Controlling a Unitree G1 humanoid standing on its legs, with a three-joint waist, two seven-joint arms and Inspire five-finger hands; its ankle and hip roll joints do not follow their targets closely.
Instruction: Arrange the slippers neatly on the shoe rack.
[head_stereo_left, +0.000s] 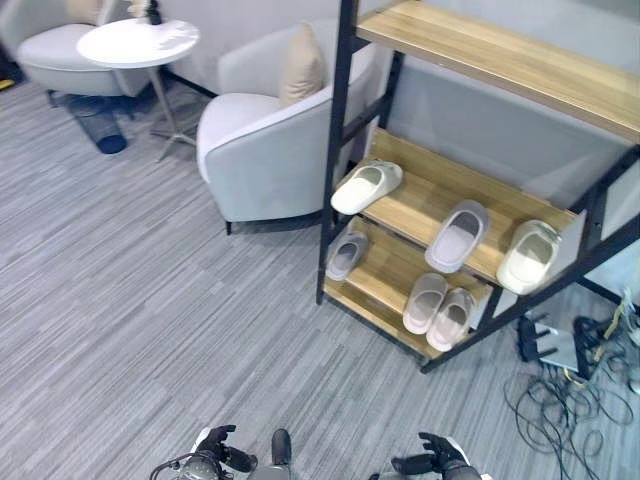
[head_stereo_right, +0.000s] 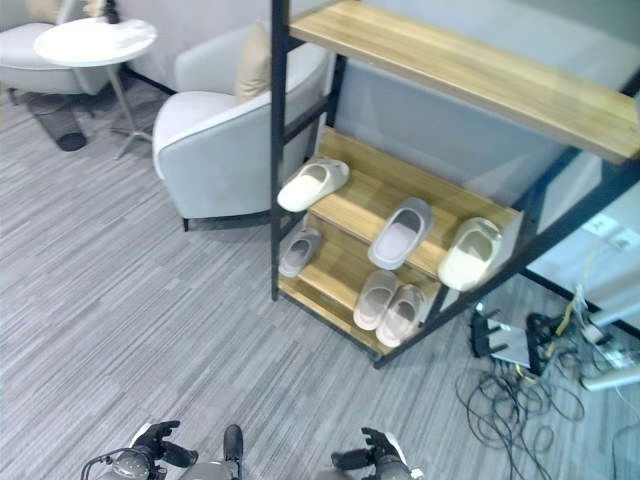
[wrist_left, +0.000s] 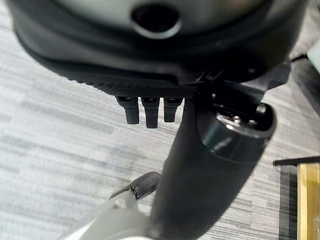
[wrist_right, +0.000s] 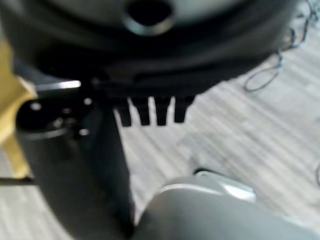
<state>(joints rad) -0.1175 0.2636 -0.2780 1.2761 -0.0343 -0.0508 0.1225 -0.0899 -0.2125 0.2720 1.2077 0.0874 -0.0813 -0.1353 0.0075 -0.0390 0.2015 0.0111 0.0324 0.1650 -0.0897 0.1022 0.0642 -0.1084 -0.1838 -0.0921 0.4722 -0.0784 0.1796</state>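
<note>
The shoe rack (head_stereo_left: 420, 192) has wooden shelves in a black frame. On its middle shelf a cream slipper (head_stereo_left: 366, 187) juts over the left end. A grey slipper (head_stereo_left: 457, 236) lies mid-shelf and another cream slipper (head_stereo_left: 529, 256) at the right. The bottom shelf holds a single grey slipper (head_stereo_left: 346, 256) and a pale pair (head_stereo_left: 437, 311) side by side. My left hand (head_stereo_left: 215, 447) and right hand (head_stereo_left: 436, 458) hang low over the carpet, well short of the rack. Both are open and empty, their fingers (wrist_left: 146, 112) (wrist_right: 150, 111) straight above the floor.
A grey armchair (head_stereo_left: 262, 140) with a beige cushion stands just left of the rack. A round white side table (head_stereo_left: 138, 42) and a second chair (head_stereo_left: 55, 50) are farther left. Tangled cables (head_stereo_left: 565, 395) and a black box lie on the floor at the rack's right.
</note>
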